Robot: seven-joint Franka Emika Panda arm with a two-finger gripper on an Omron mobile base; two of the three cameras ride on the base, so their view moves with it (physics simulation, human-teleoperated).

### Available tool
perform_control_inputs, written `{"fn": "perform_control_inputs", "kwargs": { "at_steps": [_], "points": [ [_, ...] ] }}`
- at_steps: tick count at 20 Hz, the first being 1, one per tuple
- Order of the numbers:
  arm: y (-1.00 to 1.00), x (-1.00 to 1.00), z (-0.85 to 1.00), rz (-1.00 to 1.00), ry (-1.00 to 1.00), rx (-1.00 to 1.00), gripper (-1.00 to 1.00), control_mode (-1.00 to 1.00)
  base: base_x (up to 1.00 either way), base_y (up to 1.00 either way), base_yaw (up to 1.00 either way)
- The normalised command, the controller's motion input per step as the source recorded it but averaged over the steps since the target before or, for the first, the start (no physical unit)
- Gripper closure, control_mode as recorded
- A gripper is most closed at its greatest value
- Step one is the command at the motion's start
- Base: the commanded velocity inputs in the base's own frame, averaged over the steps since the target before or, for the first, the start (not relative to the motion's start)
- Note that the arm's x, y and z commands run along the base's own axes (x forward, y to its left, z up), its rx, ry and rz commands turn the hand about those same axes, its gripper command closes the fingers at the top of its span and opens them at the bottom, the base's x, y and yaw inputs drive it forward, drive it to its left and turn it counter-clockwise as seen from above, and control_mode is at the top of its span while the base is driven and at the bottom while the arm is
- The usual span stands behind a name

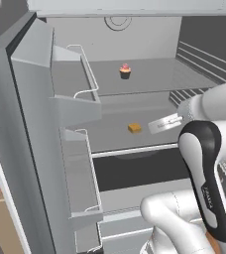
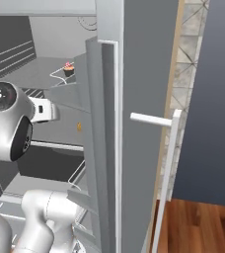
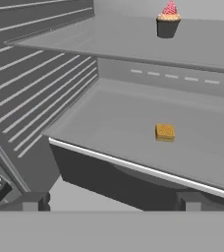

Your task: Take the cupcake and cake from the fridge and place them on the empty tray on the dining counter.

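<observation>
cake (image 3: 165,132) sits alone mid-shelf on the lower fridge shelf (image 3: 133,123), well back from the white front lip; cupcake (image 3: 167,20) is on the shelf above, further back, upright. gripper (image 3: 111,201) is outside the shelf edge, below and in front of it, jaws spread fully wide, holding nothing; both fingertips (image 3: 33,201) sit below the lip line in the hand view. in the left base view the gripper (image 1: 160,125) is just beside the cake, to its right, not touching. fridge (image 1: 30,124) door is open, with door bins (image 1: 85,74) close on the left. risks as I read it: 1) the cake is tiny and low, so the fingers may scrape the shelf or pinch above it and close on air; 2) coming in from below the lip, the fingers could catch the shelf edge and jolt the shelf, which may tip the cupcake; 3) a flat push instead of a pinch would slide the cake backward or toward the ribbed side wall (image 3: 30,74), harder to reach; 4) headroom under the upper shelf looks tight, so the wrist or hand could hit it on descent; 5) on retreat the elbow (image 1: 206,163) swings near the door bins, and a knock could shake loose a weak grip. blue tray and dining counter aren't in these views, so the carry needs a base move
</observation>
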Motion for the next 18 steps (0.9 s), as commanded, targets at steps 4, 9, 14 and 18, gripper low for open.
{"fn": "perform_control_inputs", "kwargs": {
  "at_steps": [4, 9, 14, 18],
  "points": [
    [0.0, 0.0, 0.0, 0.0, 0.0, 0.0, -1.0, 1.0, 0.98, 0.0, -0.03],
    [0.0, 0.0, 0.0, 0.0, 0.0, 0.0, -1.0, -1.0, 0.12, 0.0, 0.0],
    [0.0, 0.05, 0.42, 0.0, 0.0, 0.0, -1.0, -1.0, 0.0, 0.0, 0.0],
    [0.0, 0.14, 0.94, -0.01, 0.05, 0.0, -1.0, -1.0, 0.0, 0.0, 0.0]
  ]
}}
